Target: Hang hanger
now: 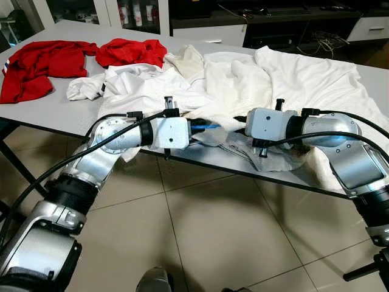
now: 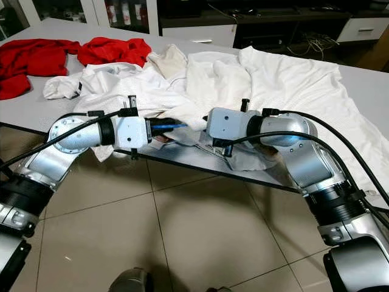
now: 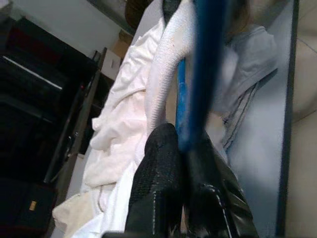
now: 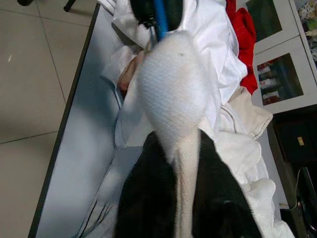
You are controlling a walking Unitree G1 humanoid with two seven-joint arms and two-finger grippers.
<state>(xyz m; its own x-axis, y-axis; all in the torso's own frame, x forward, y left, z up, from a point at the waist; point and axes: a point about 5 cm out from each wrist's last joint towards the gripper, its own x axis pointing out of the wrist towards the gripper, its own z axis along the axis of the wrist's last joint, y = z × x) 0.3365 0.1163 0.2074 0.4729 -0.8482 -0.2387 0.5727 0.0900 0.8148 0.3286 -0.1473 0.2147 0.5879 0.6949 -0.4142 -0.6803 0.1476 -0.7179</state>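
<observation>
At the far left corner of the grey table (image 1: 55, 115) lie two red garments (image 1: 45, 64), well apart from the work, with a heap of white clothes (image 1: 243, 79) spreading from the middle to the right edge. The left gripper (image 1: 196, 126) reaches in along the near edge, its black fingers (image 3: 158, 183) clenched on the blue hanger (image 3: 205, 74); the left wrist view shows the blue bar running straight out from between them, with a white fabric edge (image 3: 166, 84) draped against it. That hold seems meant to keep the hanger steady while cloth is worked over it. The hanger itself is held up above the near edge of the table, between the two wrists, mostly buried in the white garment (image 4: 173, 94). Just to its right, the right gripper (image 4: 178, 148) comes in from the opposite side, its fingers pinched on a fold of that white garment, which bulges out ahead of them toward the blue tip (image 4: 159, 17); this looks like pulling the shirt's opening over the hanger's arm, so the dressing step is probably still under way and hanging is yet to come. Below the table's near edge is a beige tiled floor (image 1: 213, 243); behind its far edge stand dark cabinets (image 1: 285, 21) and glass-fronted cupboards (image 4: 277, 74).
</observation>
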